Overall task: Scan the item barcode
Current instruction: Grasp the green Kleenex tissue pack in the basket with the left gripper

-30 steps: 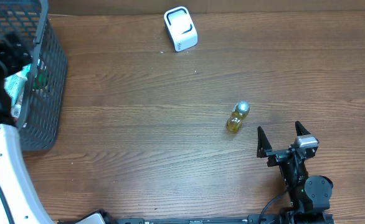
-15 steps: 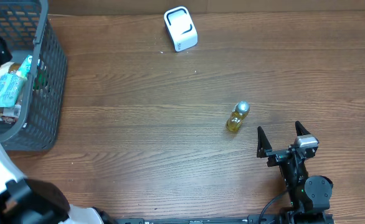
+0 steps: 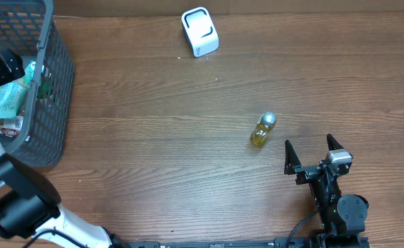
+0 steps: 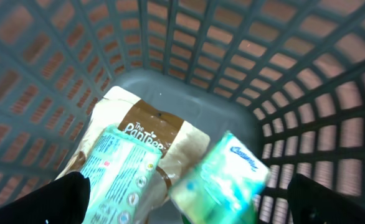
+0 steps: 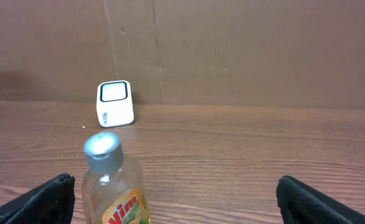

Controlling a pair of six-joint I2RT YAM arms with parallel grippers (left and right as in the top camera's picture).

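L gripper (image 4: 189, 202) hanging inside basket (image 4: 307, 93) over packets (image 4: 132, 162), fingers wide, empty — walls crowding it. R gripper (image 3: 313, 153) sitting wide too, bottle (image 3: 263, 129) standing just beside; scanner (image 3: 200, 32) at far edge — open table (image 3: 154, 138) between.

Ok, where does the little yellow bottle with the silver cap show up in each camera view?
Overhead: the bottle is right of centre on the table.
Left wrist: not in it; only the inside of the basket shows.
Right wrist: bottom left, close to the camera, cap on top.
Shared landmark: the white scanner, top centre in the overhead view, behind the bottle in the right wrist view.
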